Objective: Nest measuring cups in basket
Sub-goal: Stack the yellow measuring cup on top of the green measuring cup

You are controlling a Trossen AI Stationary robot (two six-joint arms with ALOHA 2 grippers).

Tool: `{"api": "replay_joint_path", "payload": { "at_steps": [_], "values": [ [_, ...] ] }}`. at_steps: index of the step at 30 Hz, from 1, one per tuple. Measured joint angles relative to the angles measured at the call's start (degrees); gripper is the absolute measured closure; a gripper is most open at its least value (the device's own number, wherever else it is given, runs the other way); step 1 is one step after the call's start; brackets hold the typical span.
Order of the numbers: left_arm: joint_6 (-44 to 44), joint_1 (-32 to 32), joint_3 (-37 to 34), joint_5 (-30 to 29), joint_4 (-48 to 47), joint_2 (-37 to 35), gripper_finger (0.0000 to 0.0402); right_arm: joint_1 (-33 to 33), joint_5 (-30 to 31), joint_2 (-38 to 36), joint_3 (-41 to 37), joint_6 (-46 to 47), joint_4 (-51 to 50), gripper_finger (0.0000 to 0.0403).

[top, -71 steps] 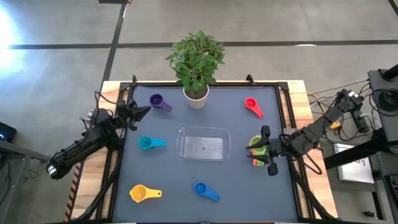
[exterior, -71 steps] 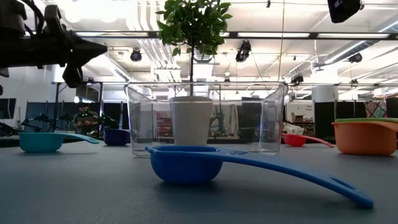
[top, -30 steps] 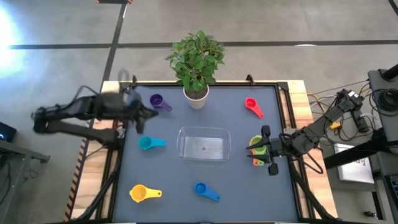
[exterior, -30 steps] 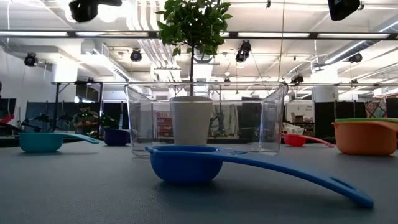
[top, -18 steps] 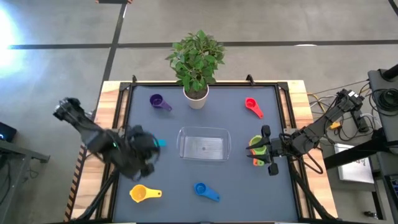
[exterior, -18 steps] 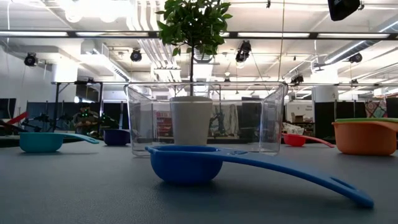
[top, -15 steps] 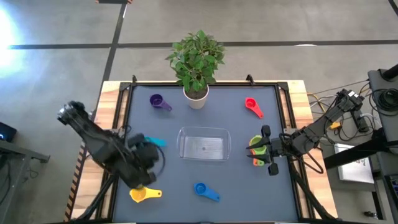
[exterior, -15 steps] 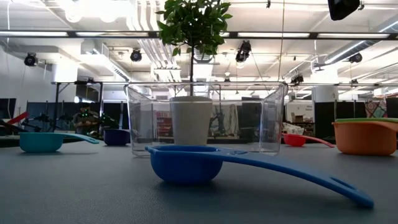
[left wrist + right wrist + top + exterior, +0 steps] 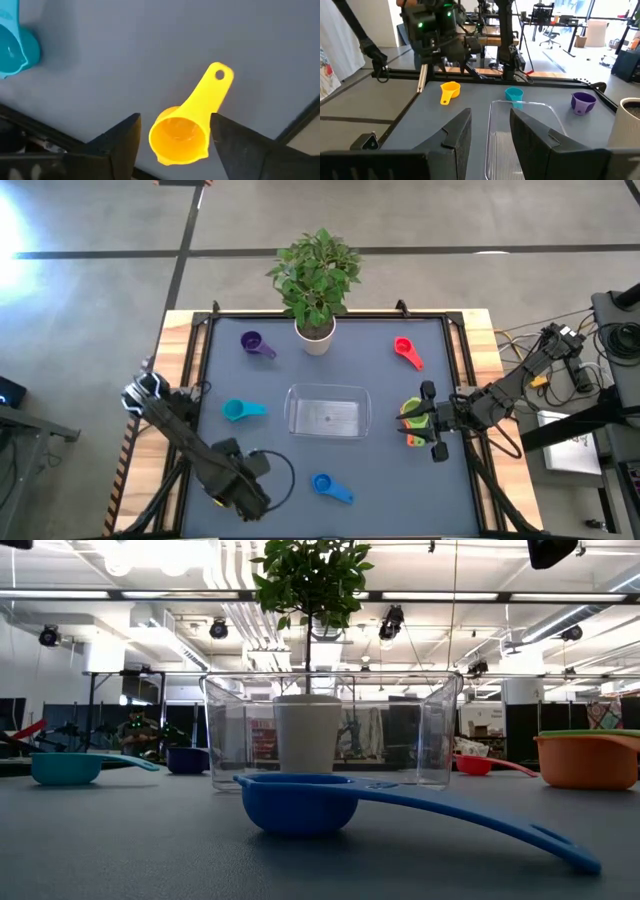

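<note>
Swinging in from the table's far-left edge, the left arm now hangs over the near-left corner, and its left gripper [image 9: 172,132] sits directly above the yellow cup [image 9: 187,127], fingers spread with one on each side of the bowl and not touching it, which looks like the line-up for a grasp from above. From overhead that arm hides the yellow cup almost completely; only the wrist views show it whole, lying flat with its handle pointing away from the gripper. The right gripper [image 9: 431,423] waits at the right edge, well above the green cup [image 9: 411,409] stacked on the orange cup [image 9: 412,441]; its fingers stand apart, and I cannot tell whether they grip anything. The basket [image 9: 328,412] rests empty in the middle, so no nesting has begun there. Counting cups, seven are accounted for: purple cup [image 9: 255,345] far left, red cup [image 9: 405,351] far right, teal cup [image 9: 241,410] left of the basket, blue cup [image 9: 330,487] near, plus yellow, green and orange. One white plant pot [image 9: 315,335] stands beyond the basket.
</note>
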Motion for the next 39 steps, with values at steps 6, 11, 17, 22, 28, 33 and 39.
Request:
{"api": "replay_joint_path", "payload": {
  "at_steps": [6, 11, 17, 22, 28, 33, 39],
  "values": [
    [-5.0, -3.7, -2.0, -2.9, -3.3, -1.0, 0.0175, 0.0, 0.0, 0.0, 0.0, -0.7, 0.0, 0.028],
    [-10.5, -6.2, -10.7, -3.2, 4.1, -6.4, 0.0192, 0.0, 0.0, 0.0, 0.0, -0.2, 0.0, 0.028],
    [-16.7, -6.7, -25.4, 0.5, 18.7, -14.0, 0.0206, 0.0, -0.2, 0.0, 0.0, 1.3, 0.0, 0.028],
    [-18.0, -6.9, -32.7, 3.0, 23.4, -17.7, 0.0207, 0.0, -0.5, 0.0, 0.0, 1.4, -0.2, 0.028],
    [-17.7, -6.9, -36.4, 4.8, 28.6, -18.2, 0.0207, 0.0, -0.5, 0.0, 0.0, 1.8, -0.6, 0.028],
    [-17.4, -6.9, -37.1, 4.8, 30.9, -16.7, 0.0208, 0.0, -0.5, 0.0, 0.0, 1.8, -0.6, 0.028],
    [-14.9, -6.9, -38.0, 4.7, 35.6, -15.1, 0.0272, 0.0, -0.5, 0.0, 0.0, 2.3, -0.6, 0.028]
  ]
}}
